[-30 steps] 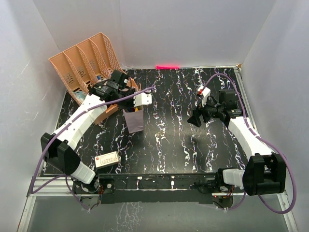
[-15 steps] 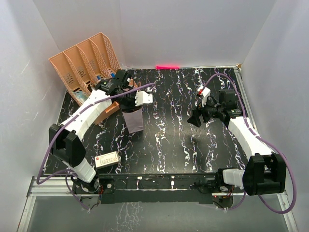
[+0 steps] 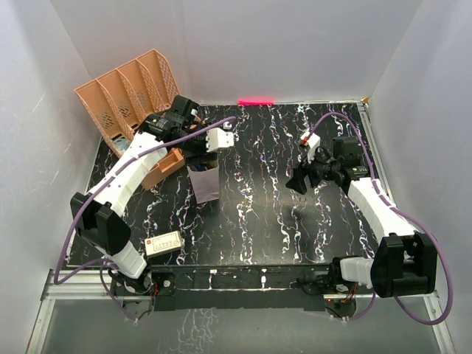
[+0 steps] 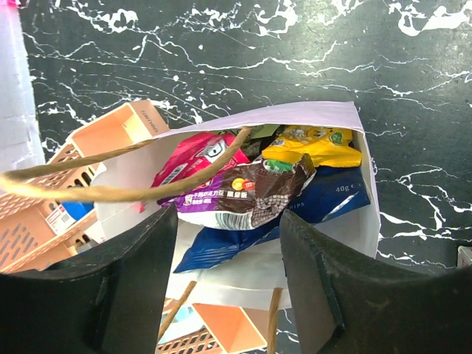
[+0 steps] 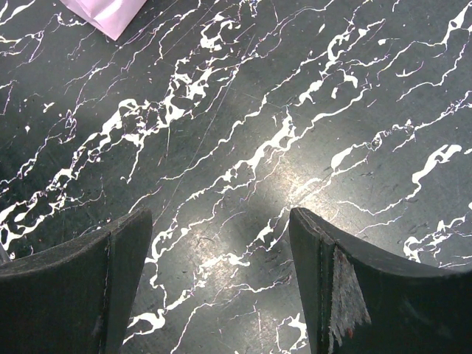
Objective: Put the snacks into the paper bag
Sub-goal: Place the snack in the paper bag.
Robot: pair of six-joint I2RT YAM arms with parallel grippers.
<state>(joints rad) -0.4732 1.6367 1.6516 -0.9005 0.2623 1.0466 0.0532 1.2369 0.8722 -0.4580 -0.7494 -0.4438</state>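
While I watch from the overhead camera, the paper bag (image 3: 205, 183) stands upright on the black marbled table (image 3: 258, 214), left of centre, just in front of the peach organiser (image 3: 125, 92) at the back-left corner. The left gripper (image 3: 200, 144) hangs directly over the bag's mouth.

From the left wrist camera I look straight down into the bag (image 4: 310, 112). The snacks lie inside it: a pink packet (image 4: 193, 158) at the left, a dark brown packet (image 4: 254, 195) across the middle, a yellow packet (image 4: 313, 144) at the right and a large blue packet (image 4: 324, 203) underneath them. A sliver of green shows at the far rim, possibly another wrapper, though I can't make it out. One cord handle (image 4: 110, 188) arcs across the left of the opening. The left gripper (image 4: 228, 214) has its fingers spread apart with nothing between them; I cannot tell whether they brush the near rim.

Over on the right half of the table, the right gripper (image 3: 299, 181) hovers well apart from the bag. Its wrist camera shows the gripper (image 5: 221, 221) with fingers wide and nothing held, only bare table beneath them, and a corner of the bag (image 5: 107, 13) at the top edge.

A small white box (image 3: 164, 243) lies near the front-left edge.
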